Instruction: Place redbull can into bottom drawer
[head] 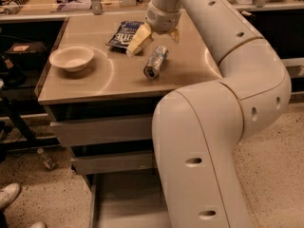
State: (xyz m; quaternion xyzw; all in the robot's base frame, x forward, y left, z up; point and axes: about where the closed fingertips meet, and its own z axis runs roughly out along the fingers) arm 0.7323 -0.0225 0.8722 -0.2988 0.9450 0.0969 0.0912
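Note:
The redbull can [156,61] lies on its side on the table top [95,84], its round top facing the front. My gripper [156,38] hangs just behind and above the can's far end, open, with one yellowish finger [137,39] to the left and the other to the right. It holds nothing. The bottom drawer [124,198] is pulled out at the floor, its flat grey floor showing. My arm hides its right part.
A white bowl [72,57] sits at the table's left. A dark blue chip bag [123,33] lies behind the can, next to the left finger. Two shut upper drawers [102,129] are under the table top. A shoe [7,194] and a small bottle [47,159] are on the floor at left.

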